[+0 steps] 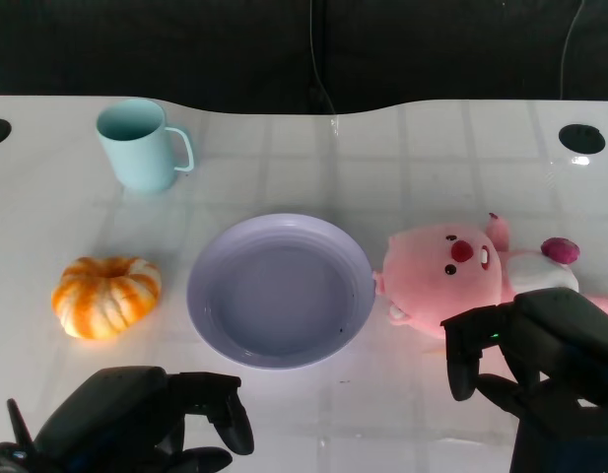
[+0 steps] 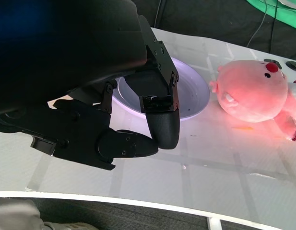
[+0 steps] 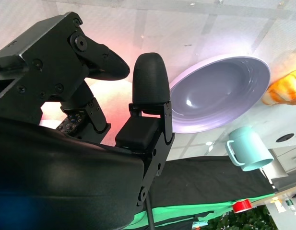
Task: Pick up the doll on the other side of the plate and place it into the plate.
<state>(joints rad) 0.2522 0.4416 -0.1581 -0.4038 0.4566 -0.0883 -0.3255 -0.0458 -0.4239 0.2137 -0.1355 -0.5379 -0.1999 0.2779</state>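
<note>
- The left hand (image 1: pixel 136 419) hovers low over the near left edge of the white tabletop (image 1: pixel 402 158); its fingers (image 2: pixel 162 122) are curled inward with nothing between them, as the left wrist view shows.
- An orange-and-white striped pumpkin (image 1: pixel 106 296) sits to the left of the plate, well apart from the left hand.
- A light teal mug (image 1: pixel 138 144) stands upright at the far left, handle toward the middle of the tabletop.
- The lavender plate (image 1: pixel 281 291) lies in the middle of the tabletop, with nothing in it.
- The pink doll (image 1: pixel 456 271) lies on the tabletop on the right side of the plate, its head just beside the plate's rim, its body running off to the right.
- The right hand (image 1: pixel 535 345) hangs over the doll's near side, covering part of its body; its fingers (image 1: pixel 461 355) are closed and bent downward, and they grip nothing.
</note>
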